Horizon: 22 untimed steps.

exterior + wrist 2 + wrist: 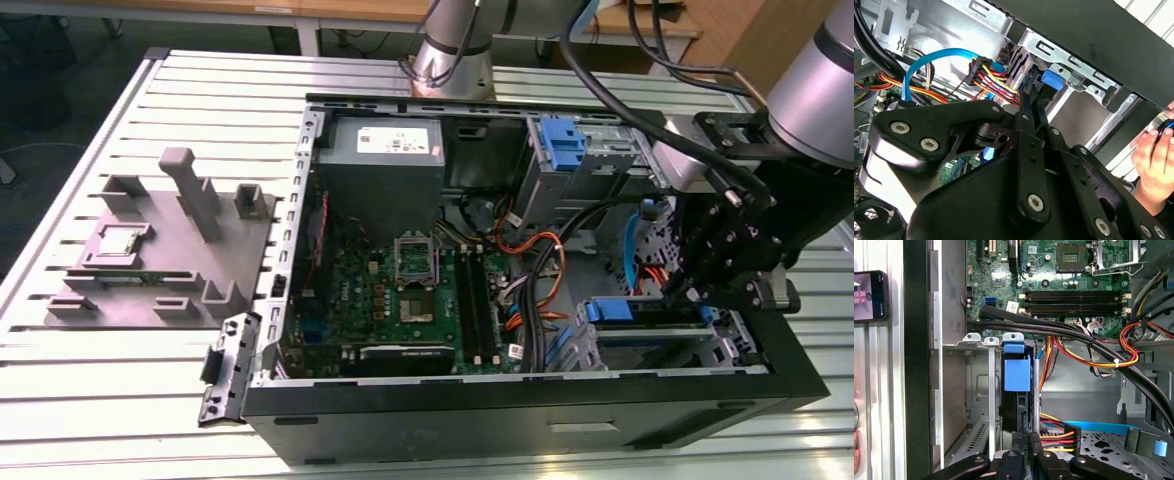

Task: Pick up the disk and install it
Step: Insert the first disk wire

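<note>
The disk stands on edge in the lower drive cage of the computer case, its blue carrier tab facing out, so it can slide along the rails. The gripper sits at its rear edge, fingers drawn narrow, apparently pinching it, though contact is partly hidden.

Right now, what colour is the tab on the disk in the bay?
Bright blue; the tab on the disk shows best in the first wrist view.
</note>
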{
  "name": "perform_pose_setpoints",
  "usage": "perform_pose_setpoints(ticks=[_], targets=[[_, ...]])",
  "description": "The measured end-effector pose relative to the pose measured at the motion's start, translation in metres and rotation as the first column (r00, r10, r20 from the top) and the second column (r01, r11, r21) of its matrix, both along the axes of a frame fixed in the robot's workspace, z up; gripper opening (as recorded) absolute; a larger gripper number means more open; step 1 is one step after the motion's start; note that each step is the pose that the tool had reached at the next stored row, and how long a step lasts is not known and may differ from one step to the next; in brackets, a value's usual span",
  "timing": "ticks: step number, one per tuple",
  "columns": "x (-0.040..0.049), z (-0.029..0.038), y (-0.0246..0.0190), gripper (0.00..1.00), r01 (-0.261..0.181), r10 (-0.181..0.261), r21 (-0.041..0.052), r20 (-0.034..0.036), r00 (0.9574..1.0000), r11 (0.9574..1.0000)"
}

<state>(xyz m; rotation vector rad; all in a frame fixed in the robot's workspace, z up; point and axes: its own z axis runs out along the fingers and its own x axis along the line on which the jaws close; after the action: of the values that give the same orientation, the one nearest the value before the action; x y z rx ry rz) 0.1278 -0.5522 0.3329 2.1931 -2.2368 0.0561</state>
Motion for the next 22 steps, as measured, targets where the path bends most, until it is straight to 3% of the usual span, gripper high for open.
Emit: perform_pose_setpoints(ticks=[22], targets=[[0.0001, 0.0013, 0.0011, 0.17, 0.013, -0.013, 0.001, 0.0, 0.9999, 0.9999]])
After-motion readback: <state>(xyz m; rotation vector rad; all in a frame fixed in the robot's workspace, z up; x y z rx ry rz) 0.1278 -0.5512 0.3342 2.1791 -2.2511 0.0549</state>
